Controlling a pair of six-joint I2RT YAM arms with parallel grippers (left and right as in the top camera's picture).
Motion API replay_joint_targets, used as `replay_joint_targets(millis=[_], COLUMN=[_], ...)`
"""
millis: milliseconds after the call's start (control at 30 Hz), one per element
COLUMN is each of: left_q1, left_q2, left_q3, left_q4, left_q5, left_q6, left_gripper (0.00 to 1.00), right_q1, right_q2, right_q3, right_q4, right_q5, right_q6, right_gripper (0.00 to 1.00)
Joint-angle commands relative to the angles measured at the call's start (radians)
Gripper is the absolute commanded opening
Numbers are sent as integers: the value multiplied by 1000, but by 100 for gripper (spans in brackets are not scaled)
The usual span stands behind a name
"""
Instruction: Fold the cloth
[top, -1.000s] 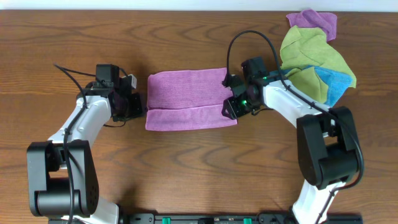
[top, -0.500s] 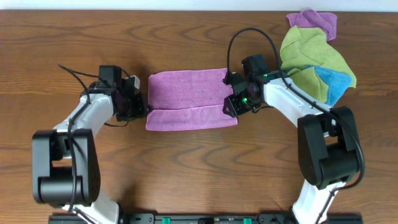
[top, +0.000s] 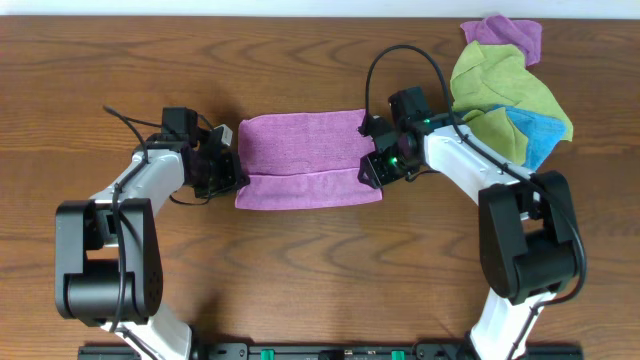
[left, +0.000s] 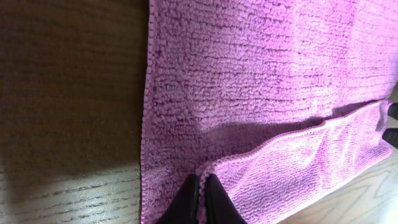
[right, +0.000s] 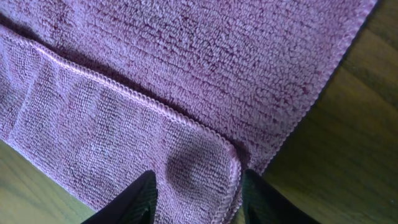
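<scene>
**Overhead view, with both wrist views.** The cloth (top: 305, 160) lies flat on the counter (top: 300, 280), just above the centre of the frame and between the two arms. A narrow flap along its lower edge is already turned over onto the main panel. Its hem shows as a line running across both wrist views.

The left hand (top: 228, 170) sits at the cloth's left edge. It is clenched, with its tips together at the left end of the flap. Whether fabric is caught between them cannot be told.

The right hand (top: 372, 172) sits at the cloth's right edge. It is released, and its fingers straddle the rounded upper right corner of the flap.

The looped pile suggests a light, limp fabric with some grip. It will likely sag between two held points and drag on the wood rather than slide. The best holds appear to be the stitched hem at two corners of one edge, with both layers pinched.

Spare cloths lie at the upper right, well apart: a green cloth (top: 495, 85), a blue cloth (top: 540, 135) and a second purple cloth (top: 510, 35).
</scene>
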Motion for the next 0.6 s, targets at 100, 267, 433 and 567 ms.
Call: replay_joint_targets(millis=[100,267,433,567], left_q1=[6,7,15,27], left_q2=[5,5,-4,-12], left_q3=[-3,2,60,105], left_q4=[0,7,2,-21], left_q5=[11,17,85,102], left_q6=[27,30,29,29], left_gripper=[6,6,6,6], right_q1=[-12,-13,-27,-52], right_q2=[8,-3,-4,-4], right_q3=[72,163,163,153], right_q4=[-31,-122,-167,-171], right_q5=[-8,-5,-6,-12], right_q6=[35,8,-30,-42], right_gripper=[47,50,51,52])
